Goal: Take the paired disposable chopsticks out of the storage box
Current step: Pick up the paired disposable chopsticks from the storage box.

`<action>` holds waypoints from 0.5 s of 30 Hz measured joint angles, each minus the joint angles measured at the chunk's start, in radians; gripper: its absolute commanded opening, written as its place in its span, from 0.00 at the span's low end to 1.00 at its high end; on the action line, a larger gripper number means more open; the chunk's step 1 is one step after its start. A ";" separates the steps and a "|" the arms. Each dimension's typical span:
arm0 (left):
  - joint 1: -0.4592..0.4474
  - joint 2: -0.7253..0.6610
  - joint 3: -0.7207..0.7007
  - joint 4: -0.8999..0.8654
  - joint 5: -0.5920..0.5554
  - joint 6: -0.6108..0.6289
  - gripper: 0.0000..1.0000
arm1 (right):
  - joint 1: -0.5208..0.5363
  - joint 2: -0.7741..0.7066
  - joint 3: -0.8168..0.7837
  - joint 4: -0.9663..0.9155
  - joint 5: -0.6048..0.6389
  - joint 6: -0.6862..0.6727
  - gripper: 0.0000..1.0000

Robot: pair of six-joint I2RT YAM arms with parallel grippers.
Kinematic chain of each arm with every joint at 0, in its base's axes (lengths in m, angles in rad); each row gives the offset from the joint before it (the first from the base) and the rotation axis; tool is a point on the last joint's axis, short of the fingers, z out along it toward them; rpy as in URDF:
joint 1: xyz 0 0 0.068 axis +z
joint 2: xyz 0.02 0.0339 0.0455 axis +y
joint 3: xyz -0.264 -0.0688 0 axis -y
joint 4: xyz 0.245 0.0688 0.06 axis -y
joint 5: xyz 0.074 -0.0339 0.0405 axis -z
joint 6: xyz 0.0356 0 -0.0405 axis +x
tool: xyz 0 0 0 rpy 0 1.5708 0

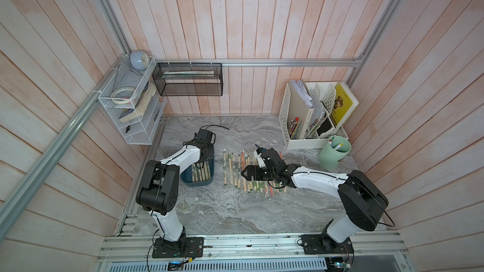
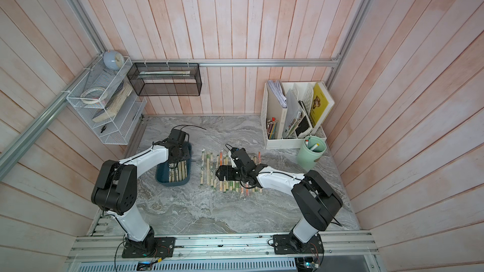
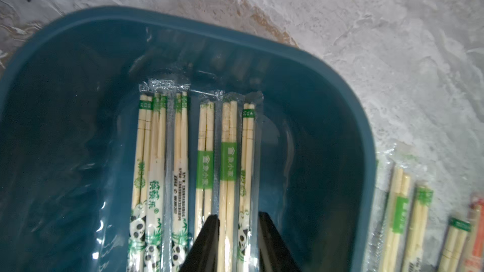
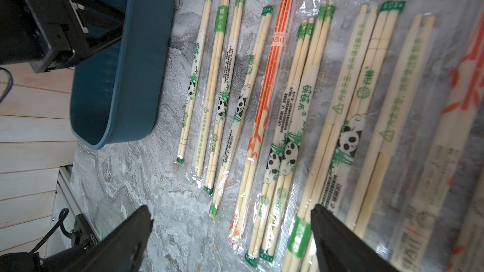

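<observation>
The dark teal storage box (image 1: pixel 199 184) (image 2: pixel 172 182) (image 3: pixel 262 40) (image 4: pixel 125 74) stands on the table's left. Several paired disposable chopsticks (image 1: pixel 201 172) (image 3: pixel 229 153) in clear sleeves lie flat inside it. My left gripper (image 3: pixel 238 214) (image 1: pixel 203 160) reaches down into the box. Its fingers flank two sleeved pairs, close against the sleeve edges; a firm grip cannot be told. More sleeved chopsticks (image 1: pixel 235 171) (image 4: pixel 221 48) lie in a row on the table right of the box. My right gripper (image 4: pixel 231 206) (image 1: pixel 242 173) (image 2: pixel 216 174) hovers low over that row, open wide and holding nothing.
A white perforated file organiser (image 1: pixel 309 116) with coloured pencils and books stands at the back right, a pale green cup (image 1: pixel 334 153) before it. A black mesh basket (image 1: pixel 188 79) and a white wire shelf (image 1: pixel 128 105) hang on the walls. The marbled table (image 1: pixel 235 213) runs to the front rail.
</observation>
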 measured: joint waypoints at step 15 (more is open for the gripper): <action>0.000 0.061 0.000 0.054 0.025 -0.003 0.25 | 0.000 0.000 0.000 0.000 0.000 0.000 0.97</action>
